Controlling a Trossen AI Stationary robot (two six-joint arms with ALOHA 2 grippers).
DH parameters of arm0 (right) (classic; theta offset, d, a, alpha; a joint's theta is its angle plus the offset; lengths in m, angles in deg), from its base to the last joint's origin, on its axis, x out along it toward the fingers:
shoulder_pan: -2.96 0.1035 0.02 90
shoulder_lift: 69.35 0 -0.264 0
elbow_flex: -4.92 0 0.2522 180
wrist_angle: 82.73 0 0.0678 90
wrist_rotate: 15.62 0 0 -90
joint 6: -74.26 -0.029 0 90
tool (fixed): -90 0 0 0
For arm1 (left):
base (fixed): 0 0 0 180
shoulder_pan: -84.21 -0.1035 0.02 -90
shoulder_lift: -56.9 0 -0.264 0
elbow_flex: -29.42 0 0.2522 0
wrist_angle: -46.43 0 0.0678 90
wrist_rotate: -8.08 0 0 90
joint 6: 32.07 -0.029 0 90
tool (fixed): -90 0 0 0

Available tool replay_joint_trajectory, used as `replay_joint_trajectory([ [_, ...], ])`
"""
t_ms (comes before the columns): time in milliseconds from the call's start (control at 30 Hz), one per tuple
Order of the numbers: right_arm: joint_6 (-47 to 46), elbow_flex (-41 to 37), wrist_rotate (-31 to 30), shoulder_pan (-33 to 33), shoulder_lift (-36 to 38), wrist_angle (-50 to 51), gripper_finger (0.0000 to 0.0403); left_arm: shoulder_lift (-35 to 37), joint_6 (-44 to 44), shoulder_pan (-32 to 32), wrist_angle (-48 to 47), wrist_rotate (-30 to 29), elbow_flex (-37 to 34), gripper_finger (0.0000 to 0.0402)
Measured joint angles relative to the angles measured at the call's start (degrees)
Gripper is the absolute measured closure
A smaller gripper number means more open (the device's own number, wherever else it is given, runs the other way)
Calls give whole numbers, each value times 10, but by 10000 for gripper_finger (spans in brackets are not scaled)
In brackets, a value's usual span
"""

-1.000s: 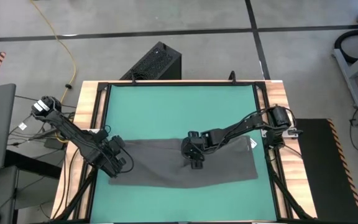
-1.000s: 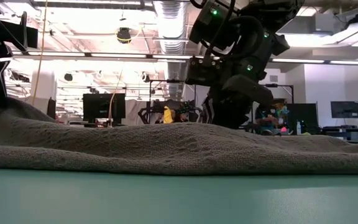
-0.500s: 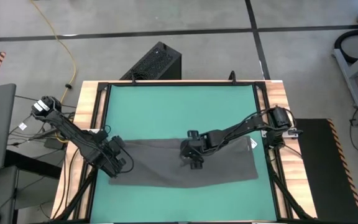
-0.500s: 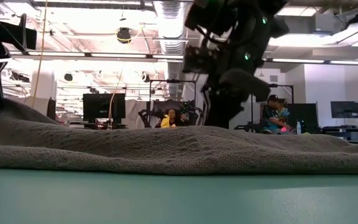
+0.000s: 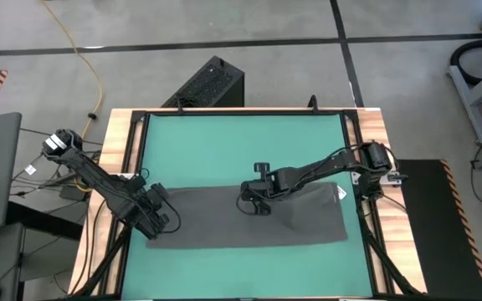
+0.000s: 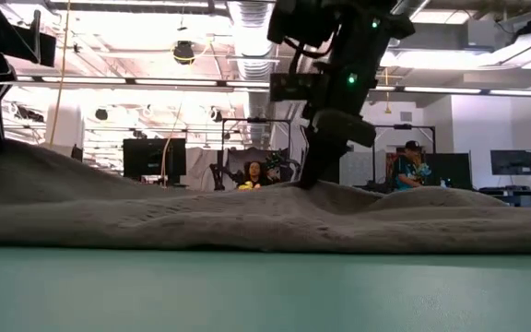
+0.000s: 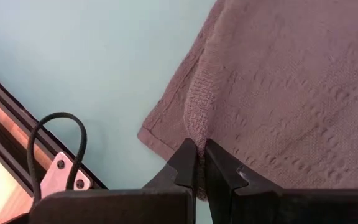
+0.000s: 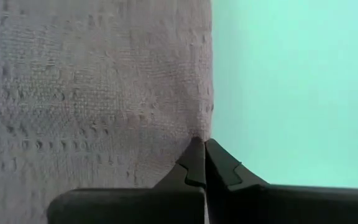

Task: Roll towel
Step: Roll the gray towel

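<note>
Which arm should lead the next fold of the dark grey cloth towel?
Right, probably. The right gripper is shut on the dark grey cloth towel at its far edge, mid-table; the left gripper only pinches the left end.

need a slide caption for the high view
Both grippers, left and right, pinch the grey towel.

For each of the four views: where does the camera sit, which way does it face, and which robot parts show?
High: overhead, straight down; both arms, towel.
Low: table height, facing the room; right gripper on the towel's ridge.
Left wrist: past the shut left gripper pinching a towel corner.
Right wrist: past its shut fingers at the towel's edge.
All four share the towel.
</note>
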Motion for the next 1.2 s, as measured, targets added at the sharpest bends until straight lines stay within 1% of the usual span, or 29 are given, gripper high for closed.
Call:
replay_joint_trajectory([
  [233,-1,-5,1,-7,0,-2,391,0,-8,0,10,-1,0,401],
  [367,-2,-5,2,-7,0,-2,390,0,5,0,10,-2,-7,401],
  [533,-2,-5,2,-7,0,-2,390,0,26,0,28,29,-40,401],
  [700,-2,-5,2,-7,0,0,389,0,37,0,29,33,-44,401],
  [833,-2,-5,2,-5,0,0,389,0,58,-10,-12,35,-25,401],
  [967,-2,-5,2,-5,0,1,389,0,68,-16,-65,51,25,401],
  [1033,-2,-5,2,-5,0,0,389,0,73,-16,-88,52,38,401],
  [1100,-2,-5,2,-5,0,0,389,0,72,-15,-86,51,36,401],
  [1200,-2,-5,2,-5,0,-2,389,-4,66,-15,-80,65,15,401],
])
